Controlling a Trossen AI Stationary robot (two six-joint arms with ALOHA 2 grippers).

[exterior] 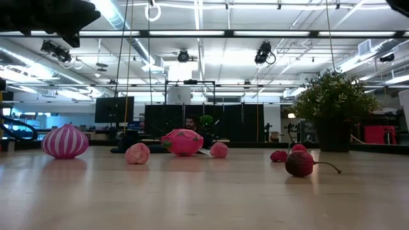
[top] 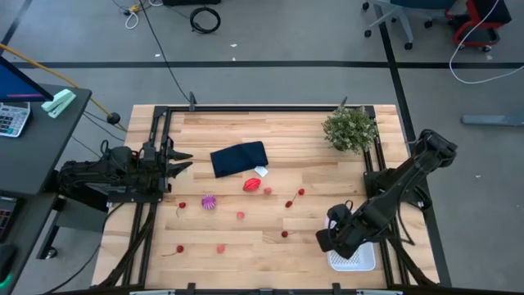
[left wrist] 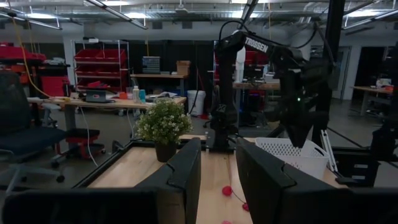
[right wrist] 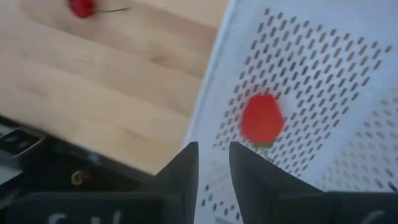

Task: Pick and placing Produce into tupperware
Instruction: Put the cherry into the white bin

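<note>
The white tupperware (top: 360, 260) sits at the table's near right; its dotted bottom (right wrist: 323, 81) holds one red piece (right wrist: 261, 118). My right gripper (top: 330, 239) hovers over its left rim, open and empty (right wrist: 213, 163). The bigger red piece (top: 251, 185), the purple striped ball (top: 208, 201) and several small red and pink bits, such as one (top: 284, 233), lie on the table's middle. In the low view the ball (exterior: 65, 142) and the bigger red piece (exterior: 182, 142) rest on the wood. My left gripper (top: 182, 162) waits open at the table's left (left wrist: 217, 168).
A dark navy folded cloth (top: 239, 158) lies at the table's far middle. A green bushy plant (top: 350, 129) stands at the far right. A stemmed red bit (right wrist: 82, 7) lies on the wood left of the tupperware. Bare wood shows along the near edge.
</note>
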